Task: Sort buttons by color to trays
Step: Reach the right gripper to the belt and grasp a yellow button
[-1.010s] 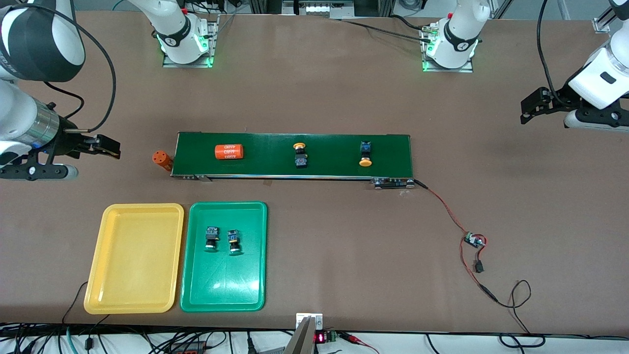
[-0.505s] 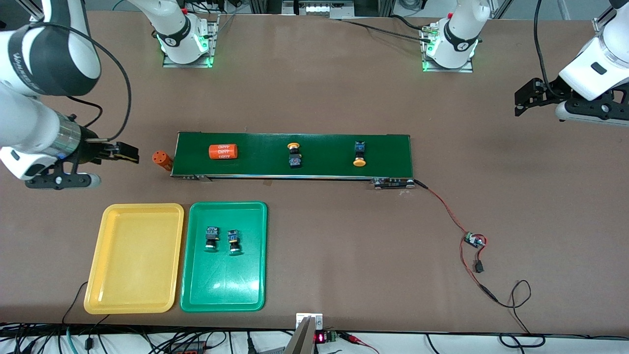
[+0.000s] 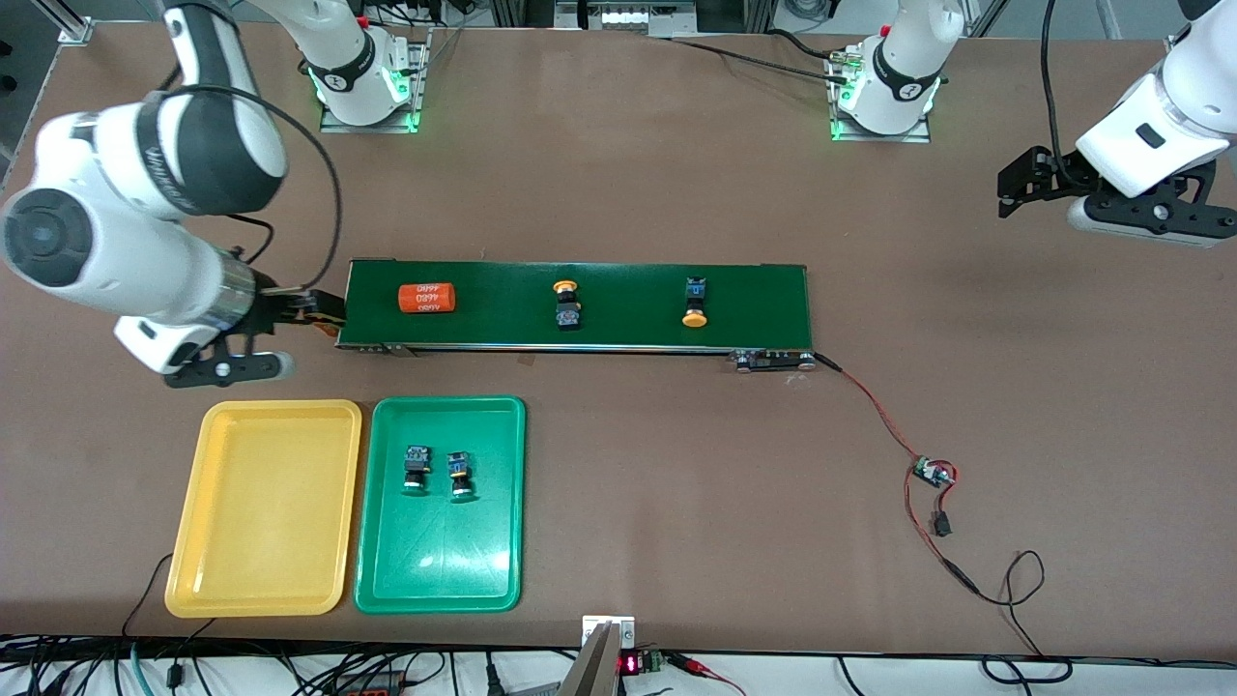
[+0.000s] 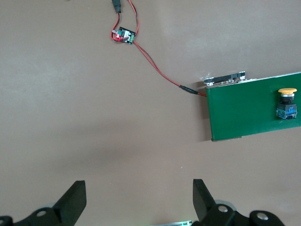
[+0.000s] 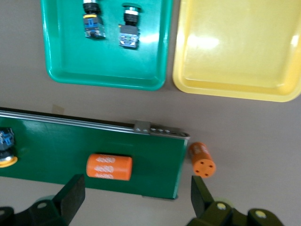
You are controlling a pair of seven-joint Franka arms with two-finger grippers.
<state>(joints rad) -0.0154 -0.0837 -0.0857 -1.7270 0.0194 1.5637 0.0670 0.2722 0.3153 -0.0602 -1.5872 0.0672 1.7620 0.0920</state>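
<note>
In the front view the right arm's wrist covers the orange cylinder standing off the belt's end; only the right wrist view shows that cylinder (image 5: 203, 159), upright on the table just beside the belt (image 3: 580, 305). Both wrist views cut their own fingers (image 4: 75, 201) off at the frame edge, but the tips are in view. The caps of the two buttons in the green tray (image 3: 440, 580) are dark and hard to read for colour.

The right gripper (image 3: 314, 311) hangs high over the table at the belt's end toward the right arm, pointing nearly straight down, jaws spread wide and empty. The left gripper (image 3: 1015, 188) hovers over bare table well off the belt's other end, also wide apart with nothing between the fingers; that arm waits.

On the belt lie a second orange cylinder (image 3: 426, 297) on its side and two yellow-capped buttons: one (image 3: 566, 304) near the middle, the other (image 3: 693, 302) farther toward the left arm's end. The green tray holds two buttons (image 3: 416, 467) (image 3: 459, 475) side by side, apart. The yellow tray (image 3: 203, 580) sits just beside it, toward the right arm's end; both are nearer the front camera than the belt.

The table is brown. A red-and-black wire (image 3: 875, 411) runs from the belt's end to a small circuit board (image 3: 933, 473). The arm bases (image 3: 362, 77) glow green, and cables hang along the table edge nearest the camera.
</note>
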